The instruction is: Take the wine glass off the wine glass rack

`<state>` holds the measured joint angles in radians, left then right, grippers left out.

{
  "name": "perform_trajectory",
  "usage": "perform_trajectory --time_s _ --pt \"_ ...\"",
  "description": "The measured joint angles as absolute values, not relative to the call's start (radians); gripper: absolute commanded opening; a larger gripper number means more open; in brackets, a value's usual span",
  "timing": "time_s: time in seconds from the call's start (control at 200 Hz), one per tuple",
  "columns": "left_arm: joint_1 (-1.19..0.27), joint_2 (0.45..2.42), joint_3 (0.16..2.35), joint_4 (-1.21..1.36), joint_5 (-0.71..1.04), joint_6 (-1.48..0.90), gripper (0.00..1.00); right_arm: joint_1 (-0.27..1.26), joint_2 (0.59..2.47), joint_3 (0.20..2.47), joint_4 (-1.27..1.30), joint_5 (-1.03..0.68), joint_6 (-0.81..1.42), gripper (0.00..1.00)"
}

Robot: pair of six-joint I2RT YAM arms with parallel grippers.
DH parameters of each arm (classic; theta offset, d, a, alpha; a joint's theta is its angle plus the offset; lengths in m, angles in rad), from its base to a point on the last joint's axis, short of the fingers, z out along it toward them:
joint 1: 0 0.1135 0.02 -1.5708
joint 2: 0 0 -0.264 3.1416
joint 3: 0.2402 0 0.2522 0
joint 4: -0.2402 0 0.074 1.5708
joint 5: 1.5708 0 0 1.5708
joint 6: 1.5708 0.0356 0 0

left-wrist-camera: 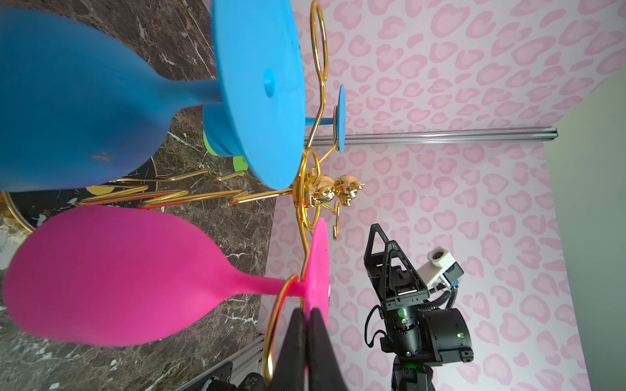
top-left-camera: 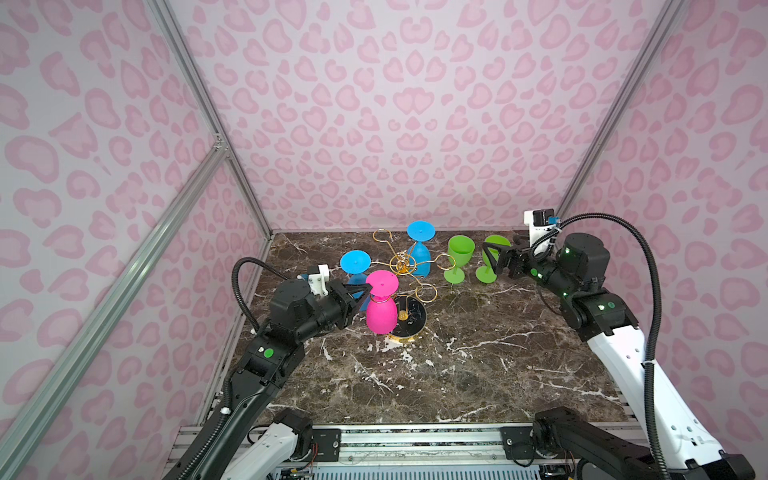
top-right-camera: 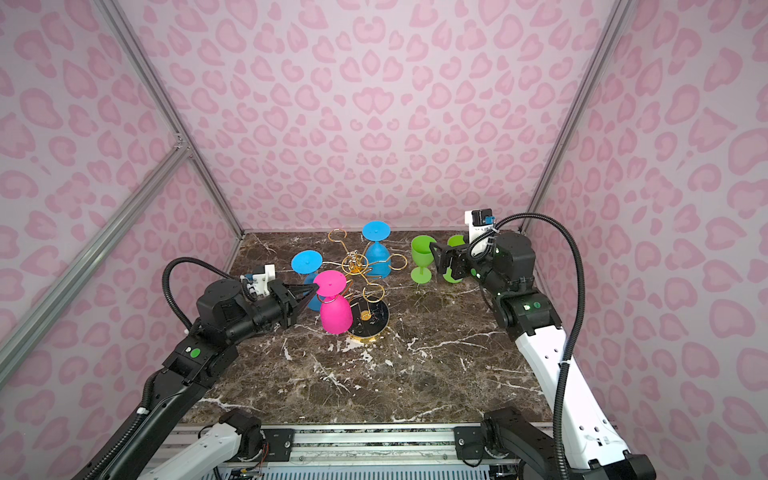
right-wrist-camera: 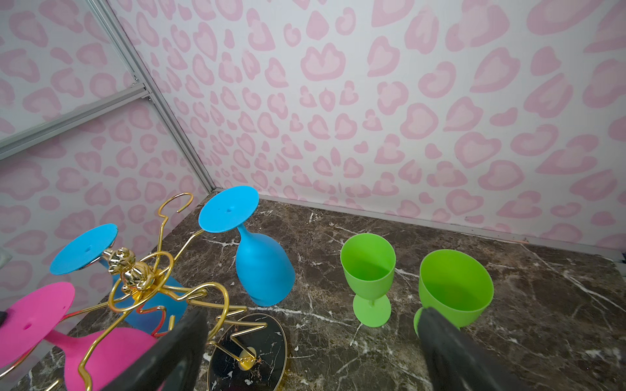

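Note:
A pink wine glass [top-left-camera: 381, 313] hangs upside down by its stem in a front loop of the gold wire wine glass rack [top-left-camera: 402, 262], beside the rack's round black base [top-right-camera: 372, 322]. My left gripper [top-left-camera: 367, 291] reaches in from the left and is shut on the rim of the pink glass's foot [left-wrist-camera: 320, 257]; in the left wrist view its black fingers [left-wrist-camera: 294, 338] pinch that rim next to the gold loop [left-wrist-camera: 276, 315]. My right gripper [top-left-camera: 494, 259] hovers open by the green glasses at the back right, holding nothing [right-wrist-camera: 306, 345].
Two blue glasses [top-left-camera: 355, 262] [top-left-camera: 419, 257] hang upside down on other arms of the rack. Two green glasses [top-left-camera: 459, 253] [right-wrist-camera: 455, 287] stand upright on the marble table [top-left-camera: 457, 365], at the back right. Pink patterned walls close in the back and sides.

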<state>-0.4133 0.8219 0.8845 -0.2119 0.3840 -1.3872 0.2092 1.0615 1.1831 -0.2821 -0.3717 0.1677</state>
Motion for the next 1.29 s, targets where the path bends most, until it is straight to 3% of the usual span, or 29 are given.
perform_trajectory --time_s 1.295 --pt "-0.408 0.551 0.789 -0.328 0.186 -1.438 0.04 0.208 1.059 1.181 -0.282 -0.386 0.173 0.98"
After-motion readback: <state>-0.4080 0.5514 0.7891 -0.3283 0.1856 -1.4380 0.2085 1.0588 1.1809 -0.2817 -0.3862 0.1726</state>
